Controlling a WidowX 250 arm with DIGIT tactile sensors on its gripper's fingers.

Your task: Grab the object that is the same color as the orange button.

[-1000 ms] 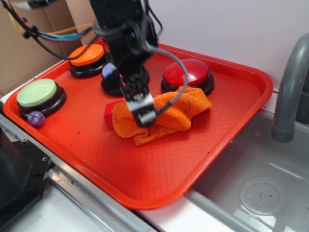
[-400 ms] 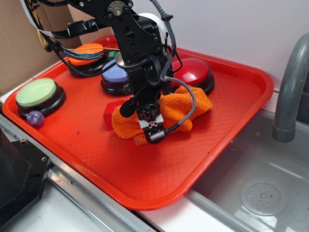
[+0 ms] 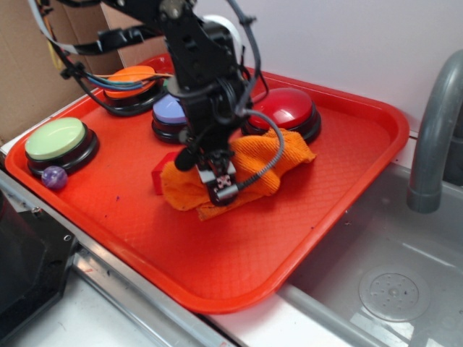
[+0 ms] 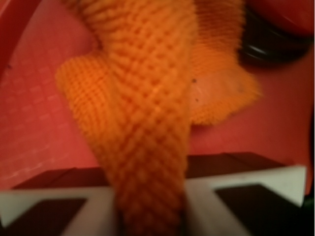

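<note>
on the red waffle-textured tray (image 3: 347, 188), the tool (image 3: 219, 182) is clamped on a fold of the nubby orange rag (image 3: 264, 163). the crumpled rag's long axis runs from beside the red button (image 3: 283, 108) toward the red block (image 3: 160, 173).

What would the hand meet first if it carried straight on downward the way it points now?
The orange rag: a fold of it already sits between the fingers of the hand, apparently pinched. Under the rag lies the red tray; how far below is unclear.

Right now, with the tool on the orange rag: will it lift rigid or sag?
Likely sag: the rag bunches into a soft fold in the tool. Probably light, with loose corners trailing on the tray. Its nubby weave should resist slipping.
</note>
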